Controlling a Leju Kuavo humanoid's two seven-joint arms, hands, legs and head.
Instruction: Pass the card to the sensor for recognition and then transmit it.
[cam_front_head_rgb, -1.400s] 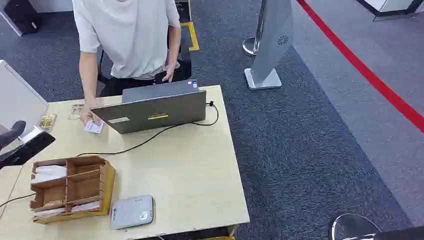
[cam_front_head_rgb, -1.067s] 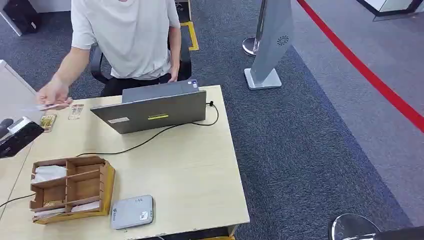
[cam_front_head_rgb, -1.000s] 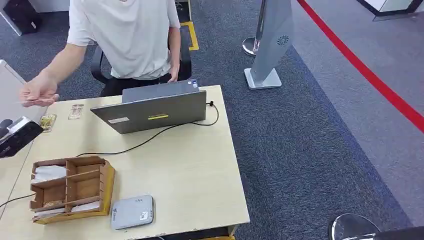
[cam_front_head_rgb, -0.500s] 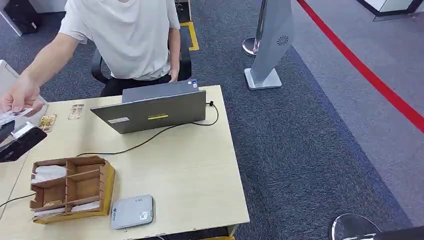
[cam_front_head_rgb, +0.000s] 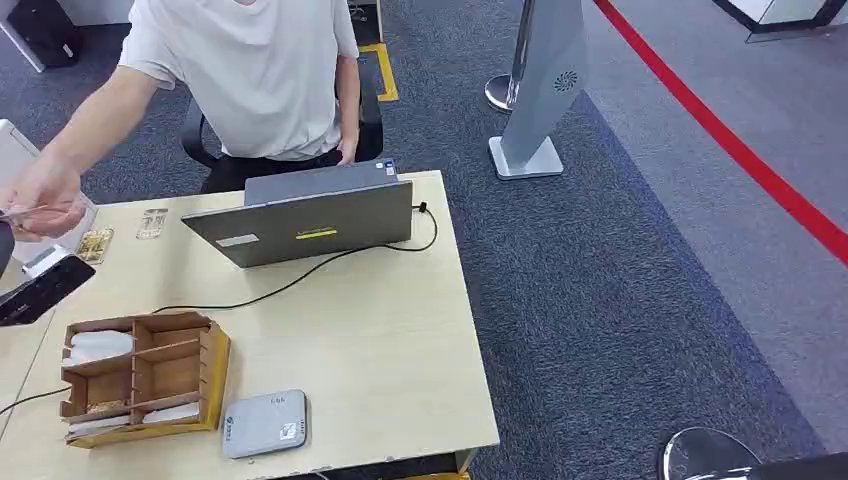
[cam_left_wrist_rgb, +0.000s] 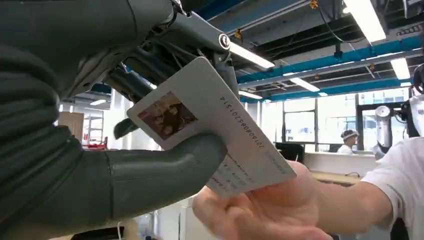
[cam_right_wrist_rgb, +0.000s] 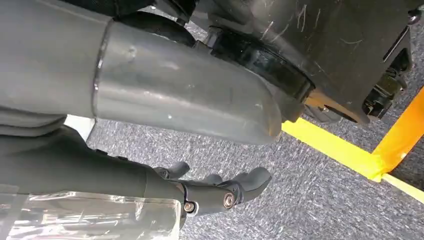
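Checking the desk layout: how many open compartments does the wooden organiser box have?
6 in the brown wooden organiser box at the table's near left: three rows of two, holding white and pale items.

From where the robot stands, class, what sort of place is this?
Probably a reception or check-in desk in an office hall: a pale wooden table with a grey laptop, a small grey card reader, and a red barrier belt.

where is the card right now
In the left wrist view the card sits between the left hand's thumb and fingers, with the person's hand still gripping its far end.
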